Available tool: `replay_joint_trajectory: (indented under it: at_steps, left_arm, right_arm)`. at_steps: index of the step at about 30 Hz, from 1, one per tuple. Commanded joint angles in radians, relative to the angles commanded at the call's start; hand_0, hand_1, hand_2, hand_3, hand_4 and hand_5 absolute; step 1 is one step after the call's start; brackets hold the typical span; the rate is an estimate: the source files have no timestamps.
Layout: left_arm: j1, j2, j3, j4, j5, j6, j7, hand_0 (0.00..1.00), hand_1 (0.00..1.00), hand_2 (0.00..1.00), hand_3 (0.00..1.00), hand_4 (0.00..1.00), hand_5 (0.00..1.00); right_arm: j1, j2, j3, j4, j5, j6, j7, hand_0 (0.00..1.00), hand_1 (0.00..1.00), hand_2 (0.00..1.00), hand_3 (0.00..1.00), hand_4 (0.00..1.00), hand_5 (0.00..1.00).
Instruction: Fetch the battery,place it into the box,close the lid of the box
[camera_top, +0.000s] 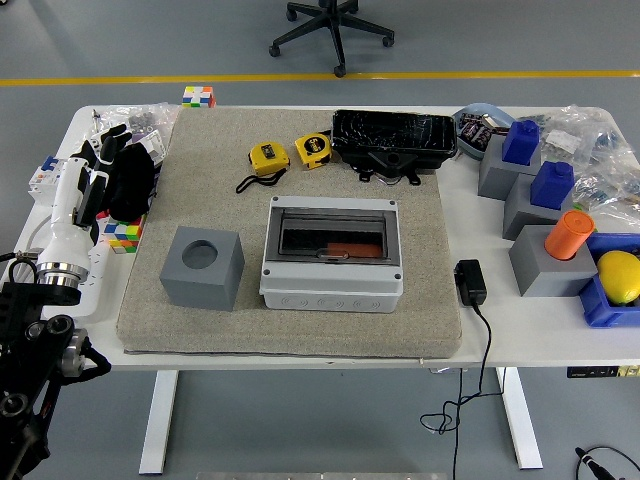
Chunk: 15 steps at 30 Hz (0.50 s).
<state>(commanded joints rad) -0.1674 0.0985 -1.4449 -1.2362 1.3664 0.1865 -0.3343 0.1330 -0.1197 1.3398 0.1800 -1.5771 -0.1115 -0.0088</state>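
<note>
The left hand is raised over the tabletop's left edge, fingers extended, nothing held; the box sits mid-mat, lid apparently shut; no battery can be identified.

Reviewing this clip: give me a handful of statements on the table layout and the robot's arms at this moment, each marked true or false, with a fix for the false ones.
1. The white rectangular plastic box with a dark clear lid sits on the beige mat. True.
2. The grey cube with a round hole in its top stands right of that box. False: it stands to the left of it.
3. Two yellow tape measures lie on the mat behind the box. True.
4. The robot's right hand is over the box. False: only the left hand shows, at the table's left edge.
5. The orange cylinder stands on a grey block. True.
</note>
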Motion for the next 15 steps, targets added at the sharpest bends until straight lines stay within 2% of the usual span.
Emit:
replay_joint_trajectory:
  at_steps: [5,15]
  left_arm:
    - [0.000,-0.002,0.013,0.002,-0.001,-0.001,0.003,0.851,0.857,0.787,0.779,0.998,0.998]
    - [-0.002,0.006,0.014,-0.003,0.006,-0.001,0.006,0.842,0.854,0.779,0.756,0.998,0.998]
  right_arm:
    - [0.000,-0.004,0.022,0.000,-0.052,0.002,0.008,0.862,0.793,0.766,0.809,0.998,0.998]
    - [0.001,-0.002,-0.002,0.000,-0.022,-0.007,0.007,0.885,0.800,0.766,0.792,0.998,0.998]
